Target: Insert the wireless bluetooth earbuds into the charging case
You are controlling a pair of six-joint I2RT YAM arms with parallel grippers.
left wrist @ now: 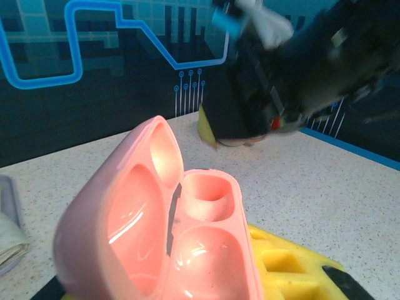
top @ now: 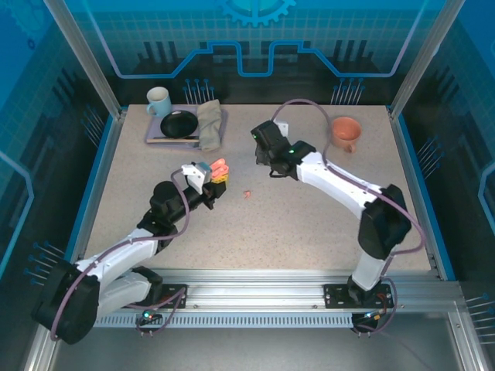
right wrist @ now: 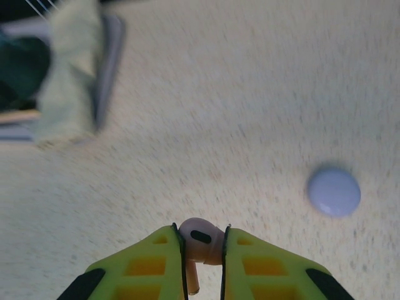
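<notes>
Salmon-pink earbud pinched in my right gripper, fingers nearly closed on it, stem pointing back between them. My left gripper is clamped tight on the open pink case, whose wells look empty. It lies near, left of the right fingertips.

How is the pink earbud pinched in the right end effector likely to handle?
Probably slippery: the pink earbud looks smooth and glossy, gripped only at its rounded head by the right end effector. Likely stiff, since its stem hangs straight between the fingers.
</notes>
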